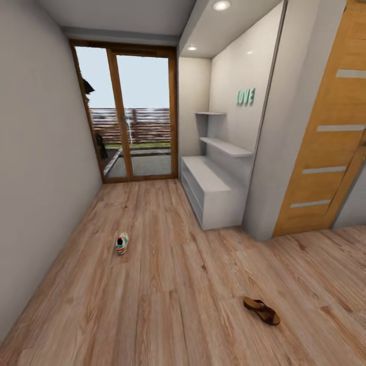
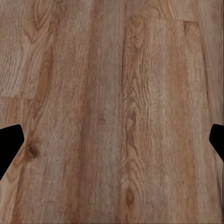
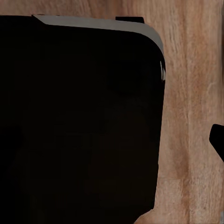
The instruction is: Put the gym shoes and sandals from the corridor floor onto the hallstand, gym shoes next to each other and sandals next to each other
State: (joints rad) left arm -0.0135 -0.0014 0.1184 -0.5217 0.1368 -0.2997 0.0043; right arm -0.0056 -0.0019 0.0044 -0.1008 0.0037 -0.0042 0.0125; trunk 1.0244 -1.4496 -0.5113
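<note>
One gym shoe point(image 1: 121, 243) lies on the floor point(image 1: 168, 284) at the left of the corridor in the head view, well apart from everything else, its red-orange heel toward the camera and its toe pointing down the corridor to the glass door point(image 1: 133, 114). Right of it and nearer the camera, one sandal point(image 1: 261, 310) lies flat on the planks, set at a slant, dark straps up. The two are well apart from each other. Further back, the hallstand point(image 1: 216, 190) stands in a white recess against the right wall: a low bench top with long openings under it, two staggered shelves point(image 1: 226, 146) above, and teal letters point(image 1: 245, 97) on the wall over them. Nothing lies on its bench top or shelves as far as shown. Neither shoe touches the hallstand. At the far right is a wooden door point(image 1: 330, 137) with pale bars.

In the left wrist view, bare floor planks lie below, and the left fingers point(image 2: 9, 147) show as dark tips at both side edges, spread wide with nothing between them. In the right wrist view, a large black body with a grey rim point(image 3: 84, 121) covers most of the floor; one dark tip of the right fingers point(image 3: 217, 140) shows at the edge, and whether they are wide or narrow cannot be told
</note>
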